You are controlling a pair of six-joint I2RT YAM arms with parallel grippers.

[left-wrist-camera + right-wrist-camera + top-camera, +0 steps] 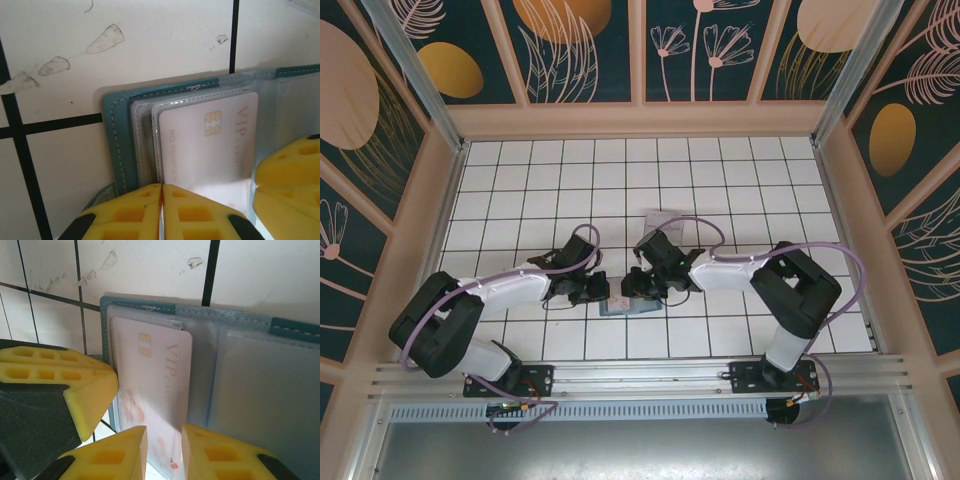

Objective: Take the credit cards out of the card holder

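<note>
As the pale card [210, 150] is not yet withdrawn from the card holder [118, 140], left tool [161, 194] is noted nearly closed, right tool [164, 435] slightly parted.

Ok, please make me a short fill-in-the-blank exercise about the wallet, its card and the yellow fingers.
1. The card holder lies ___ on the tiles, not folded.
2. The pale card carries a gold chip and the letters ___.
3. The left fingers are nearly ___, with a small gap.
4. The card's lower end shows ___ the right fingers.
Missing words: open; VIP; together; between.
</note>
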